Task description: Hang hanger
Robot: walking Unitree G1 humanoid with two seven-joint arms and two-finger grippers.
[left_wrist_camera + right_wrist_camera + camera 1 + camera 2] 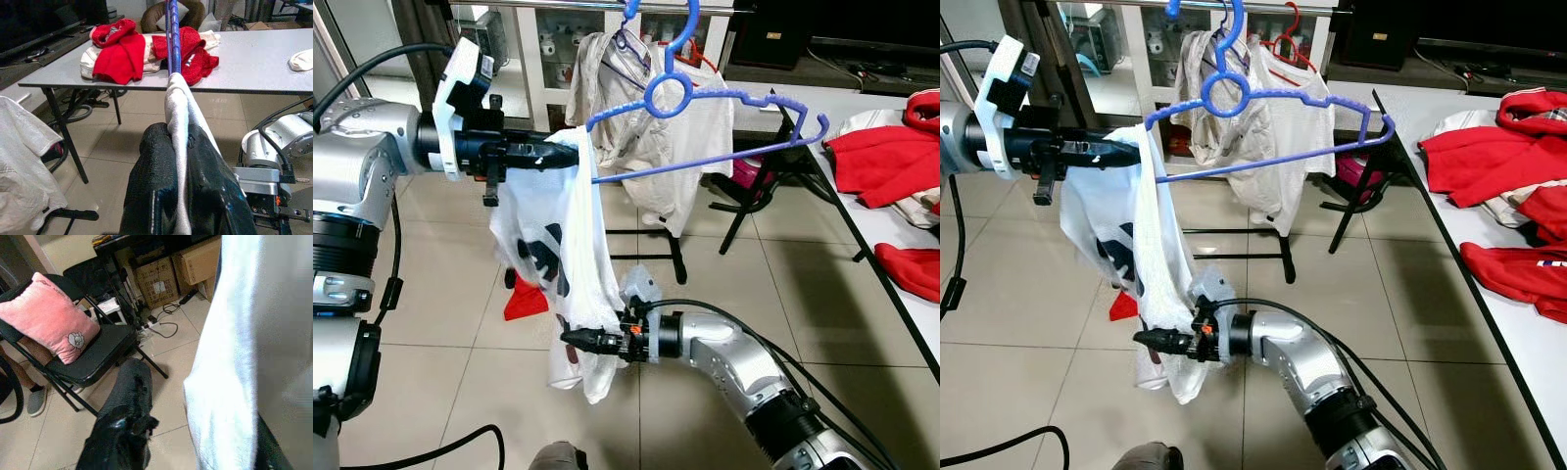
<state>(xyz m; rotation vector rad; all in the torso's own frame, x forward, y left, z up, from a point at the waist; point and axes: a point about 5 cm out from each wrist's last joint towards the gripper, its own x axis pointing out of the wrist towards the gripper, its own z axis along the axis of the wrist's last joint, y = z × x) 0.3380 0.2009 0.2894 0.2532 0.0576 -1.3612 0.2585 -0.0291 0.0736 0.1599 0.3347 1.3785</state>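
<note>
**Hanger held up in front of the rail, shirt pinched at one end**

The blue hanger (705, 108) is held up in front of the rail (578, 5) along the top edge of the head views; the hook's tip is cut off by the frame. Its far end points toward the bench (891, 235). Its near end is buried in the white shirt (563, 255).

The left gripper (570, 155) is raised to the hanger's near end, its fingers (151, 191) clamped on a fold of the shirt. In the left wrist view the cloth runs up between the two black fingers and the hanger's blue bar goes on beyond it. Whether the fingers also pinch the bar under the cloth is hidden.

The shirt drapes down from there, dark print partly folded out of sight. The right gripper (578, 339) is low, at the shirt's bottom edge. Its fingers are wide open at the hem; the right wrist view shows one finger (127, 401) beside the white cloth and the other behind it.

Behind, a pale shirt (646, 137) hangs on the rail. Red clothes (881, 162) lie on the bench, partly cut off. A red scrap (524, 299) lies on the floor behind the shirt.
</note>
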